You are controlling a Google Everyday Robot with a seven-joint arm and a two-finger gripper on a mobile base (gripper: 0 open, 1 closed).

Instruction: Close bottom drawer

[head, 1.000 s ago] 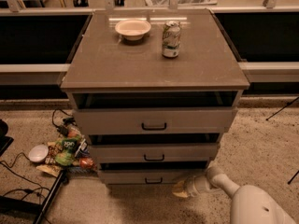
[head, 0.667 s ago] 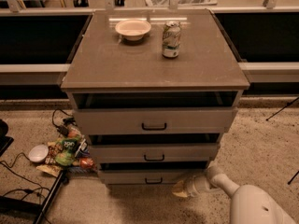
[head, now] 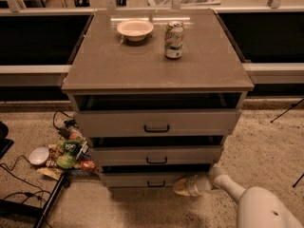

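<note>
Three drawers: we count three grey-beige fronts in one cabinet (head: pixel 142 68), each with a small dark bar handle and a dark gap above its front.
Upper two: the top drawer (head: pixel 109 122) stands out furthest; the middle drawer (head: pixel 194 155) stands out somewhat less.
Task item: the bottom drawer (head: pixel 128 178) is lowest in the stack, just above the floor. Its front is slightly out, a dark slot shows above it, and its handle (head: pixel 156 184) sits at the centre.
Claw: the gripper (head: pixel 182 186) is low at the right part of the bottom drawer's front, just right of the handle and close against the panel. We cannot tell whether it is apart or together, nor confirm contact.
Arm: the pale arm (head: pixel 228 186) runs from the lower right corner up and left to the gripper.
Writing, item one: the can (head: pixel 174 40), green and white, stands upright on the cabinet top, right of centre. We cannot read its lettering.
Writing, item two: the snack packets (head: pixel 69 151) lie heaped on the floor at the cabinet's lower left corner. One green packet bears white lettering, not legible.
Other items: the bowl (head: pixel 135 29), pale and shallow, sits left of the can and apart from it. A white disc (head: pixel 39 156) lies left of the packets, and dark cables (head: pixel 14 172) trail over the floor there.
In the way: the packets lie beside the left ends of the lower fronts, not before them.
</note>
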